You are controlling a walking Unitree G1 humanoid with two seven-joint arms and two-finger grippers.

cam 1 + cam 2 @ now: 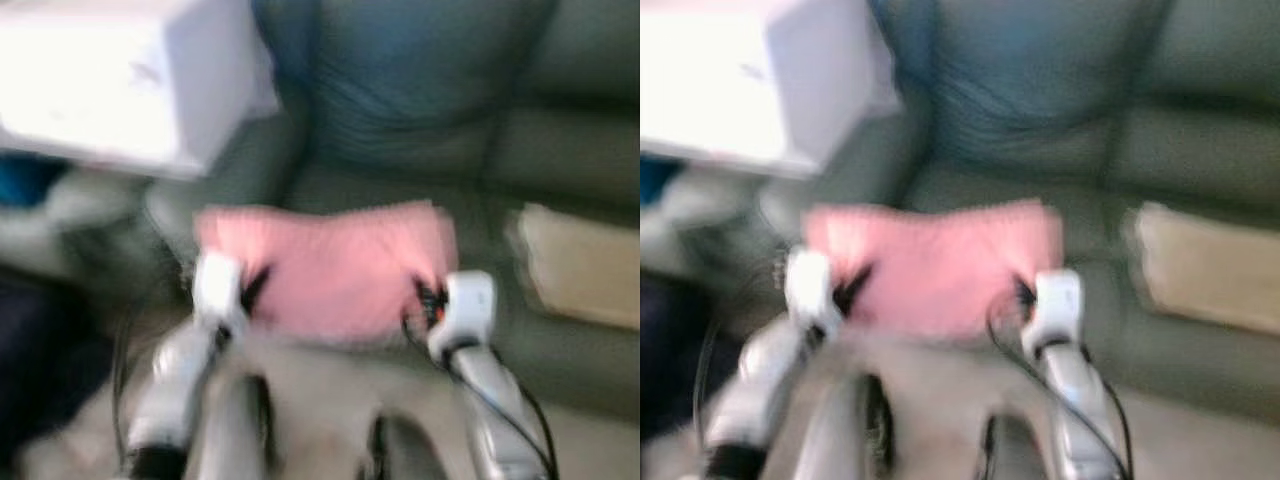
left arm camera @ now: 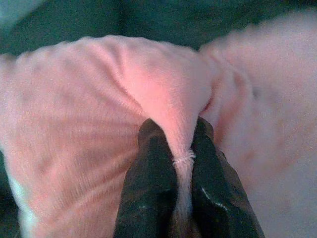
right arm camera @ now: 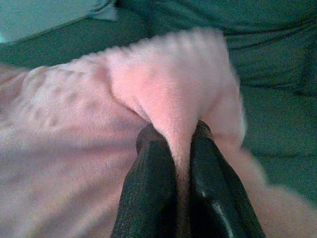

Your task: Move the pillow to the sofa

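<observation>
A fluffy pink pillow [image 1: 330,265] hangs between my two arms, in front of the seat of a grey-green sofa [image 1: 420,190]. My left gripper [image 2: 181,136] is shut on a pinched fold of the pillow's left edge. At the right edge my right gripper [image 3: 174,133] is shut on another fold of pink fabric. In the eye views both grippers sit at the pillow's lower corners, left gripper [image 1: 250,290] and right gripper [image 1: 428,298]. The eye views are blurred by motion.
A white box-like object [image 1: 120,80] stands at the upper left beside the sofa arm. A beige cushion [image 1: 585,265] lies on the sofa seat at the right. A blue-grey back cushion [image 1: 410,90] leans behind the pillow. Dark items sit low at the left.
</observation>
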